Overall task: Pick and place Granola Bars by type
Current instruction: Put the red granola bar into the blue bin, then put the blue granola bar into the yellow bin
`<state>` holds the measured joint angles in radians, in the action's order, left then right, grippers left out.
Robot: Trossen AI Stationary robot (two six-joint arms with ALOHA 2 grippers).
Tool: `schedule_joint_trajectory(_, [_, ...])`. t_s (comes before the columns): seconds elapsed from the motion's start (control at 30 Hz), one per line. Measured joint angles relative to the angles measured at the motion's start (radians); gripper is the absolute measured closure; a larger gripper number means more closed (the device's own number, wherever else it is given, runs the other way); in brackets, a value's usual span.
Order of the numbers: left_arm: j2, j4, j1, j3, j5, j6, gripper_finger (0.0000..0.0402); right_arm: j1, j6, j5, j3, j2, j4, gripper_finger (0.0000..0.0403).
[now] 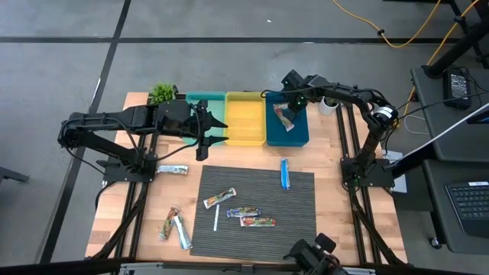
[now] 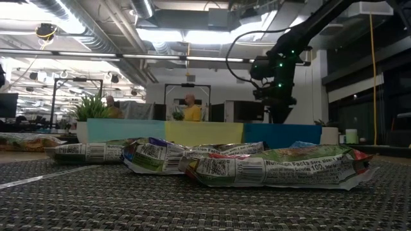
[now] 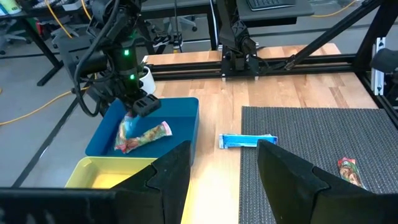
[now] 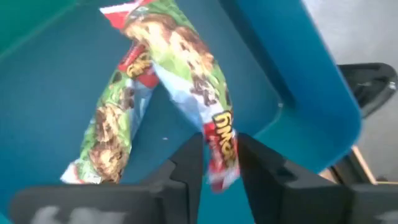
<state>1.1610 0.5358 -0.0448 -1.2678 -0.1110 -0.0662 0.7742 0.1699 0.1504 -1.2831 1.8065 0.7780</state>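
My right gripper [image 1: 289,105] reaches down into the blue bin [image 1: 300,134] and is opening around a multicoloured granola bar [image 4: 186,68]. A second multicoloured bar [image 4: 112,130] lies on the bin floor beneath it. My left gripper [image 3: 224,158] hangs open and empty above the teal bin [image 1: 200,100]. A blue bar [image 1: 285,174] and three multicoloured bars [image 1: 243,211] lie flat on the dark mat [image 1: 298,214]. More bars [image 1: 173,169] [image 1: 174,228] lie on the wood to the mat's left. My right gripper has one end [image 4: 219,140] of the multicoloured bar between its two fingers [image 4: 186,163]. The fingers come from above, pointing steeply down. The bar slants down from them, and its other end [image 4: 140,15] rests in the blue bin, across the second bar.
A yellow bin [image 1: 244,122] stands between the teal and blue ones at the table's far side. A plant [image 1: 162,93] is at the far left and a white cup [image 1: 328,104] beside the blue bin. A thin white stick [image 1: 216,220] lies on the mat.
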Motion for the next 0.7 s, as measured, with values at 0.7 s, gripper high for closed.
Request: schedule_joint_trajectory(0.7, [0.000,0.045,0.000,0.000,0.000,0.000,0.0226,-0.178,-0.037,-0.012,0.000,-0.149,0.115,0.0216])
